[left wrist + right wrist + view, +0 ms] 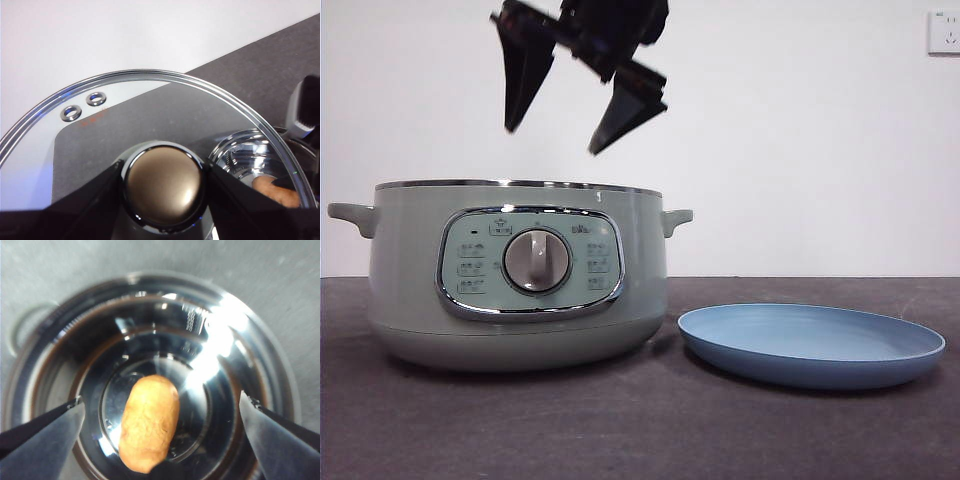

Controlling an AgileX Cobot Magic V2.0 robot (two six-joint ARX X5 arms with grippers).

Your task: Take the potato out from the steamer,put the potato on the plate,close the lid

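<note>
The sage-green steamer (410, 270) stands open at the left of the table. The orange-brown potato (149, 422) lies on its shiny inner floor. My right gripper (551, 141) hangs open just above the pot's rim. In the right wrist view it (160, 398) looks straight down, with its jaws wide on either side of the potato and apart from it. My left gripper (164, 187) is shut on the knob (165, 185) of the glass lid (150, 115) and holds it beside the pot, out of the front view. The potato (277, 190) shows through the glass.
The light-blue plate (810, 340) lies empty on the dark table, right of the steamer and close to it. A white wall stands behind, with a socket (944, 32) at the top right.
</note>
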